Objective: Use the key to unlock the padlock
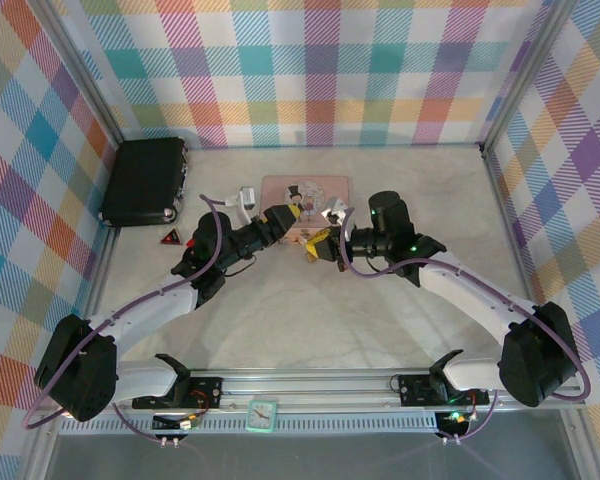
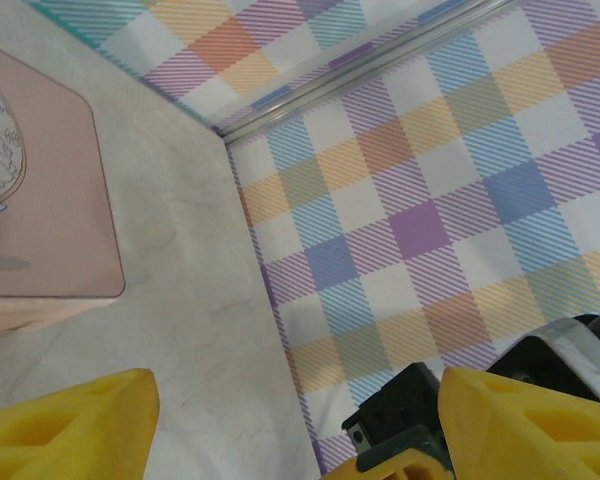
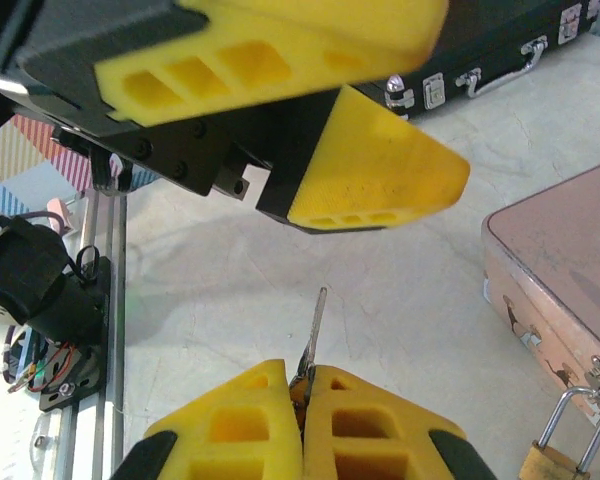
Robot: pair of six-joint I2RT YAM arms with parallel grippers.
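right gripper (image 3: pixel 302 385) grasps thin silver key (image 3: pixel 318 320), blade out for my insertion | left gripper (image 2: pixel 295 400) released | small brass padlock (image 3: pixel 552 462) nearby

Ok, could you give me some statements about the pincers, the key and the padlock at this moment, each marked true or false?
1. The right pincer is shut on the thin silver-grey metal key. True.
2. The left pincer holds the small brass-yellow padlock. False: its jaws stand open with nothing between them, and the padlock is down beside the pink rectangular tin.
3. The key is inserted in the padlock. False: its blade sticks out free from the right pincer, apart from the padlock.
4. A black hard case lies at the far left of the table. True.
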